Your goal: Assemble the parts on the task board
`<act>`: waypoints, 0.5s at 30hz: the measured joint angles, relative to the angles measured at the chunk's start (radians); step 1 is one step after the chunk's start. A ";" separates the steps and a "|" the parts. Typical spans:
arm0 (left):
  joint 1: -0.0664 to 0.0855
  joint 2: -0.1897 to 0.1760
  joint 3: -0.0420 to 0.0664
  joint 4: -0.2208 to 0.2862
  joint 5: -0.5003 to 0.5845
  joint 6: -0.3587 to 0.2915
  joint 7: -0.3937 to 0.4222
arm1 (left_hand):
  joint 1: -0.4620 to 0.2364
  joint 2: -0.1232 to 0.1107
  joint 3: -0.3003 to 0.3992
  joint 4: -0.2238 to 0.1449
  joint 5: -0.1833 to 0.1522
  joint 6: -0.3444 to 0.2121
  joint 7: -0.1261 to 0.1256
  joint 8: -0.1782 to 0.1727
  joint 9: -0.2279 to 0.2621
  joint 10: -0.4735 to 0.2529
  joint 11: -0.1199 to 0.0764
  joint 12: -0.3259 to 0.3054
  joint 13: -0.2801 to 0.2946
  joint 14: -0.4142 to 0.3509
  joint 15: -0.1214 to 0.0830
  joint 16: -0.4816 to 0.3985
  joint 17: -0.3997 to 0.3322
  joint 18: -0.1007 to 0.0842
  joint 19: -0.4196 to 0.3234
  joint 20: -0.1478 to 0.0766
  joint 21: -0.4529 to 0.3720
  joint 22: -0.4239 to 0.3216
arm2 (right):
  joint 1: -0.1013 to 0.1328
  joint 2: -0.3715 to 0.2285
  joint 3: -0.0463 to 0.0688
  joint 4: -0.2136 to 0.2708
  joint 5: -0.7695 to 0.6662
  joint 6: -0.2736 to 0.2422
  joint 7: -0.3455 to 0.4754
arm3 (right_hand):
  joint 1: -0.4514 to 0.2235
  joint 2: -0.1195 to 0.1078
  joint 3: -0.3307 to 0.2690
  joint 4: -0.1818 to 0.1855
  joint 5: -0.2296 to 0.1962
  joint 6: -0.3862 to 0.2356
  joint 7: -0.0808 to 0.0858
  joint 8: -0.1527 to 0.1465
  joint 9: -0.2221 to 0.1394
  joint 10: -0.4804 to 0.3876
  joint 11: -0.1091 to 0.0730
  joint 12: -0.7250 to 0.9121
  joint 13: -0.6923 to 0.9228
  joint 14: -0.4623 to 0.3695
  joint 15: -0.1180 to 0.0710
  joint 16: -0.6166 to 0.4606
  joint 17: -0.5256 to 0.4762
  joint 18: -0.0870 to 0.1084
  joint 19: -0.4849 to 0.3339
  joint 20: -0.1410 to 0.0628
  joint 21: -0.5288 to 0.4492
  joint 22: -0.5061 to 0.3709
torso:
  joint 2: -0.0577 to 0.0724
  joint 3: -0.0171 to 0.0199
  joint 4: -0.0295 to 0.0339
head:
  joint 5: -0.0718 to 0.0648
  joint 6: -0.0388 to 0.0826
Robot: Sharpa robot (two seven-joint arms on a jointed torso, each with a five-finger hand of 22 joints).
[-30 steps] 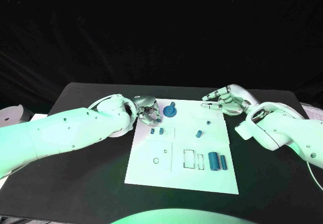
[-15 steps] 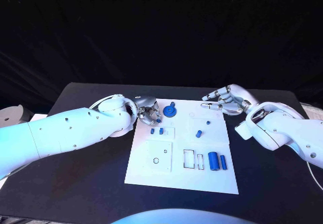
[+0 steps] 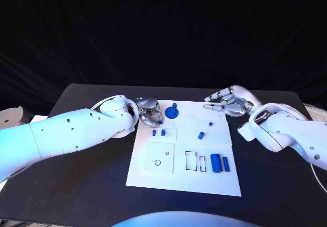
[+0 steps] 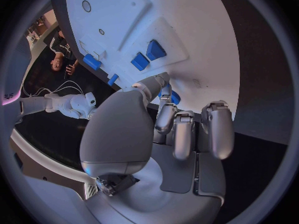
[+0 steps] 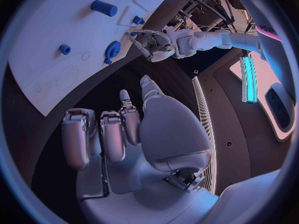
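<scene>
The task board point(image 3: 184, 151) lay in the middle of the black bench point(image 3: 81, 189). In the head view the left hand point(image 3: 149, 112) sat at the board's far left corner; the left wrist view showed a small blue part point(image 4: 167, 95) pinched at its fingertips. The right hand point(image 3: 227, 101) hovered past the far right corner, fingers curled, holding nothing. 1 blue gear point(image 3: 173, 112) and several blue cylinders point(image 3: 219, 163) lay on the board.

Black table point(image 3: 81, 189), dark backdrop point(image 3: 163, 42)
</scene>
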 measured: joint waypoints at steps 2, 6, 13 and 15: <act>0.000 0.001 0.000 -0.001 0.000 0.001 0.000 | 0.000 0.000 0.000 0.000 0.000 0.000 0.000 0.000 0.000 0.000 0.000 0.000 0.000 0.000 0.000 0.000 0.000 0.000 0.000 0.000 0.000 0.000 | 0.000 0.000 0.000 0.000 0.000 0.000 0.000 | 0.000 0.000 0.000 0.000 0.000 0.000 0.000 0.000 0.000 0.000 0.000 0.000 0.000 0.000 0.000 0.000 0.000 0.000 0.000 0.000 0.000 0.000 | 0.000 0.0001 0.0002 | 0.000 0.000; 0.000 0.004 0.000 -0.004 0.000 0.002 -0.001 | 0.000 0.000 0.000 0.000 0.000 0.000 0.000 0.002 0.000 0.000 0.000 -0.004 -0.002 0.000 0.000 0.000 0.000 0.000 0.000 0.000 0.000 0.000 | 0.000 0.000 0.000 0.001 0.000 0.000 0.000 | 0.000 0.000 0.000 0.000 0.000 0.000 0.000 0.000 0.000 0.000 0.000 0.000 0.000 0.000 0.000 0.000 0.000 0.000 0.000 0.000 0.000 0.000 | 0.000 0.0001 0.0003 | 0.000 -0.001; 0.000 0.007 0.000 -0.007 -0.001 0.003 -0.003 | 0.000 0.000 0.000 0.000 0.000 0.000 0.000 0.003 0.001 0.000 0.000 -0.006 -0.003 0.004 0.004 0.000 0.000 0.000 0.000 0.000 0.000 0.000 | 0.000 -0.001 0.000 0.001 0.000 0.000 0.000 | 0.000 0.000 0.000 0.000 0.000 0.000 0.000 0.000 0.000 0.000 0.000 0.000 0.000 0.000 0.000 0.000 0.001 0.000 0.000 0.000 0.000 0.000 | 0.000 0.0001 0.0003 | 0.000 -0.001; 0.000 0.008 0.000 -0.008 -0.001 0.004 -0.003 | 0.000 0.000 0.000 0.000 0.000 0.000 0.000 0.003 0.001 0.000 0.000 -0.006 -0.003 0.004 0.004 0.000 0.000 0.000 0.000 0.000 0.000 0.000 | 0.000 -0.001 0.000 0.002 0.000 0.000 0.000 | 0.000 0.000 0.000 0.000 0.000 0.000 0.000 0.000 0.000 0.000 0.000 0.000 0.000 0.000 0.000 0.000 0.001 0.000 0.000 0.000 0.000 0.000 | 0.000 0.0001 0.0002 | -0.001 -0.001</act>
